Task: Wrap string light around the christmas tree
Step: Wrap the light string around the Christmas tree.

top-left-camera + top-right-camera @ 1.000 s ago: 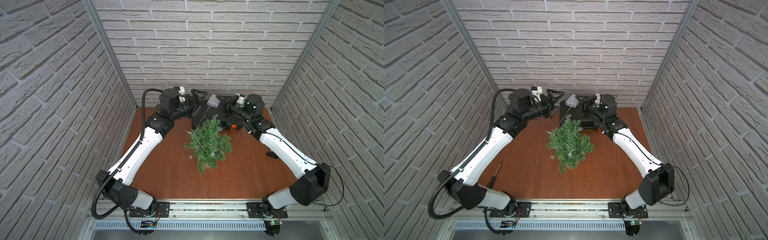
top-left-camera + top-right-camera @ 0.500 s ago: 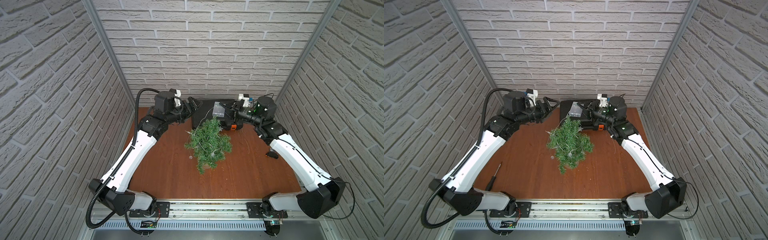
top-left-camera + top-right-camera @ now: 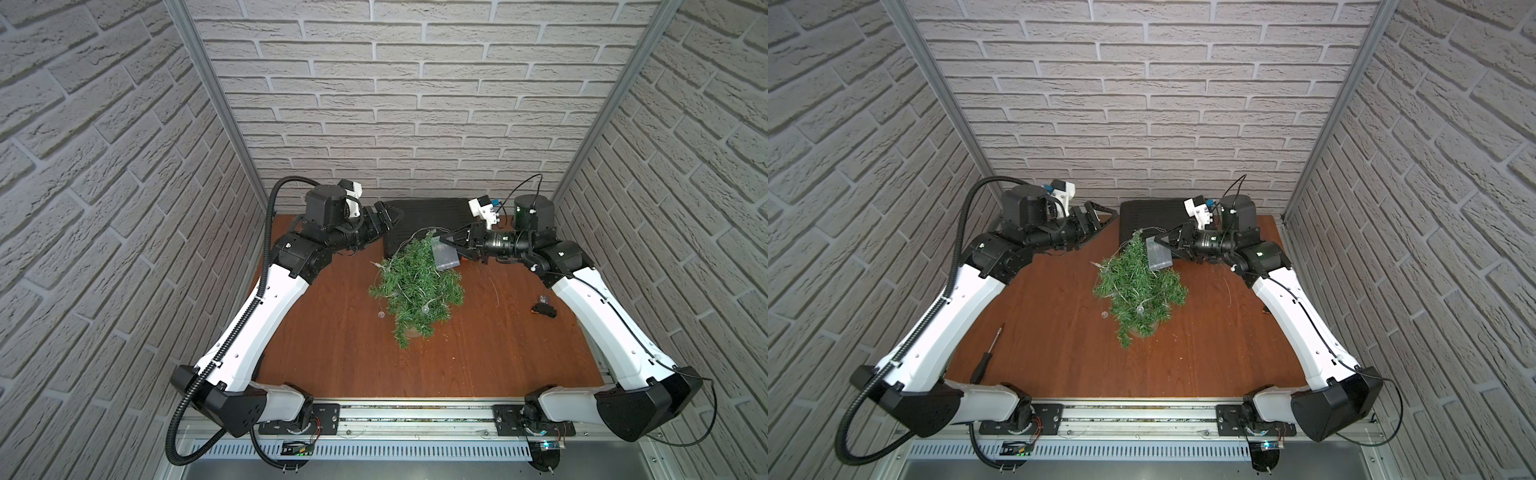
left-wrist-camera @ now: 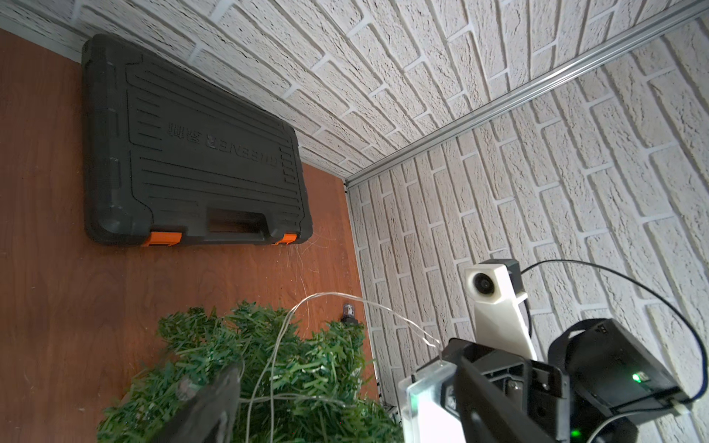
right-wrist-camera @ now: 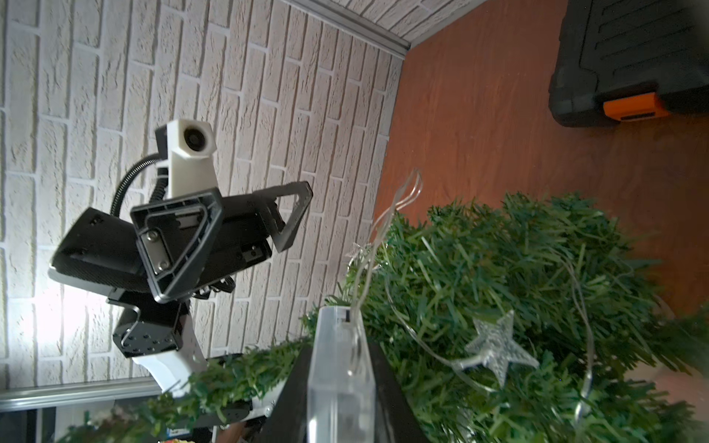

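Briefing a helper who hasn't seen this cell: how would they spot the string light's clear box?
Find the christmas tree on the brown table. Beside its tip, the right gripper pinches the clear box. It is the only see-through rectangular block there; the string light's other pieces are small bulbs and stars.

Both arms have split apart. The left hand (image 3: 390, 214) backed off empty toward the front of the worktop (image 3: 332, 332), while the right hand (image 3: 446, 243) swung out right, bringing the box end of the string light (image 3: 444, 258) down from above the christmas tree (image 3: 415, 291) to its upper right side.
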Controlling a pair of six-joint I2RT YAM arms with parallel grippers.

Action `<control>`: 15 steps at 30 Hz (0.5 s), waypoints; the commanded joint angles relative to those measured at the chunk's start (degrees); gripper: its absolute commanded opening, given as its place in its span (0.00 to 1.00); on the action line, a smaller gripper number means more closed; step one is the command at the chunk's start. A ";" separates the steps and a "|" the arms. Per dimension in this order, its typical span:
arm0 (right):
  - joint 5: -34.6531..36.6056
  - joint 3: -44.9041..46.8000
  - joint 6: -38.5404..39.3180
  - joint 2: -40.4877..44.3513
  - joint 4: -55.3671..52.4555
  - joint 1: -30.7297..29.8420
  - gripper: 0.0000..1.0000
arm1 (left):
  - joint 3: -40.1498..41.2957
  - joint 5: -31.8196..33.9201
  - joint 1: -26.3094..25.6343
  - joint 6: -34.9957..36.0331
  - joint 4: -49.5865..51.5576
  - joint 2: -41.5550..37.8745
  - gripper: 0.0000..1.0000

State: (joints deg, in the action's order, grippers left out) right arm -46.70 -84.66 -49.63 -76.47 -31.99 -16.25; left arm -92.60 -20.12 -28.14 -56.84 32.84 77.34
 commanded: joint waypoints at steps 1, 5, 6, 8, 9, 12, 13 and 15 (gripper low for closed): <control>-1.89 -1.11 9.61 2.04 -7.00 0.92 0.21 | 0.56 0.60 -0.65 2.23 0.19 -1.52 0.85; -1.49 -2.20 14.24 3.06 -11.40 2.61 0.20 | 0.68 1.47 -1.59 3.00 1.21 -1.34 0.84; -1.56 -2.30 14.49 3.16 -11.73 2.85 0.20 | 0.71 1.46 -2.02 3.47 1.39 -1.31 0.85; -1.66 -2.80 14.58 3.23 -12.15 3.11 0.20 | 0.49 1.96 -2.65 4.00 1.91 -1.15 0.84; -1.75 -2.94 13.91 3.26 -11.98 3.15 0.20 | 0.49 2.19 -2.94 4.23 2.03 -1.21 0.85; -4.03 -2.59 10.51 3.47 -8.28 3.16 0.20 | 0.83 3.02 -3.51 4.78 2.36 -1.37 0.84; -4.47 -2.72 10.54 3.68 -7.84 3.15 0.19 | 0.90 3.26 -3.69 4.98 2.49 -1.47 0.85; -4.00 -4.34 14.15 3.71 -10.62 3.29 0.19 | 1.32 3.89 -4.02 5.31 2.75 -1.66 0.85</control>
State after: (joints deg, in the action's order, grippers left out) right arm -49.06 -86.50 -38.24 -74.11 -42.98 -13.26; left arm -92.29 -17.56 -31.62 -53.39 35.51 77.28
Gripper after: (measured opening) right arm 0.225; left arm 0.846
